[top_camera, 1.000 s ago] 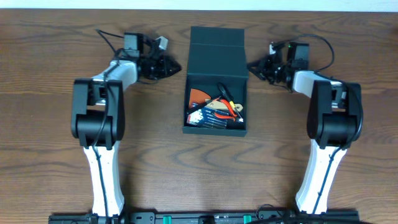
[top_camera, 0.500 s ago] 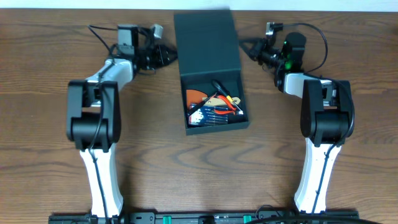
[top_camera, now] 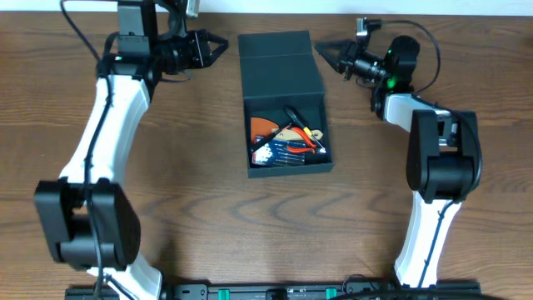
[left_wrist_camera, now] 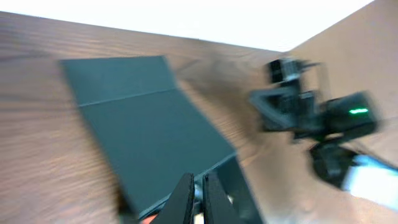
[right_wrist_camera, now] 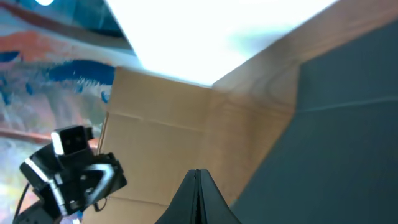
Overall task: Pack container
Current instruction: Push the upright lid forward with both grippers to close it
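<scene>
While both arms are reaching toward the far side of the surface (top_camera: pixel 191 200), the container (top_camera: pixel 286 104) is lying open at its middle. The lid (top_camera: pixel 279 62) is folded back flat and the tray is facing up, nearer the arm bases. Small tools (top_camera: pixel 287 142) are filling the tray, red-handled pliers (top_camera: pixel 310 143) among them.

The left end effector (top_camera: pixel 221 42) is hanging just beside the lid's left edge. The right end effector (top_camera: pixel 321 47) is doing the same at the right edge. Both are pinched fully shut, gripping nothing and touching nothing; each wrist view is showing closed fingers (left_wrist_camera: pixel 185 198) with the dark lid beyond them.

The container is looking stiff and matte, more like rigid board than plastic, so it should be offering decent friction and should not be crushing under a light squeeze. With tools inside, the tray is probably carrying most of the weight, while the lid is likely light and free to swing on its creased hinge.

The sensible hold seems to be the lid's far free edge or its side edges near that end, lifted over toward the tray. The whole tray looks too wide to grip across. The likely snag is the whole container sliding or pivoting on the smooth wood if only one side gets pushed.
</scene>
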`<move>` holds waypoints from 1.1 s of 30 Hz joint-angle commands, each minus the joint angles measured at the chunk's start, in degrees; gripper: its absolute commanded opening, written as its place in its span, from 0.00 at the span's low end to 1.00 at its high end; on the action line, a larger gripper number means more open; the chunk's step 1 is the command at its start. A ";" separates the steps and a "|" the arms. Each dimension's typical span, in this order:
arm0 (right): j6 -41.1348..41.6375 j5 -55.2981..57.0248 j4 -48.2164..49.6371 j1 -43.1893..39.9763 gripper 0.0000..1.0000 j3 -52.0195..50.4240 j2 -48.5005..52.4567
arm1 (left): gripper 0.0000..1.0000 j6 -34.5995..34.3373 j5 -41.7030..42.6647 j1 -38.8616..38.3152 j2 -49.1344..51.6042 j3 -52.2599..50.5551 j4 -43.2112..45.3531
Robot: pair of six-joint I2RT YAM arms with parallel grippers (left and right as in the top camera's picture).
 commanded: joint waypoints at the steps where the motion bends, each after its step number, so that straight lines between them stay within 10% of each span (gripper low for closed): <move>1: -2.86 -1.29 -2.78 -1.84 0.01 0.39 -2.58 | 0.06 8.13 -10.36 0.09 -0.44 -0.02 -3.63; 12: -37.03 11.37 -47.17 -5.40 0.01 0.39 -2.56 | 0.06 12.52 -5.79 0.44 12.92 -0.07 -4.94; 33: -42.25 22.86 -48.74 -3.52 0.01 0.39 2.82 | 0.06 -3.91 11.23 1.44 29.44 -0.07 12.00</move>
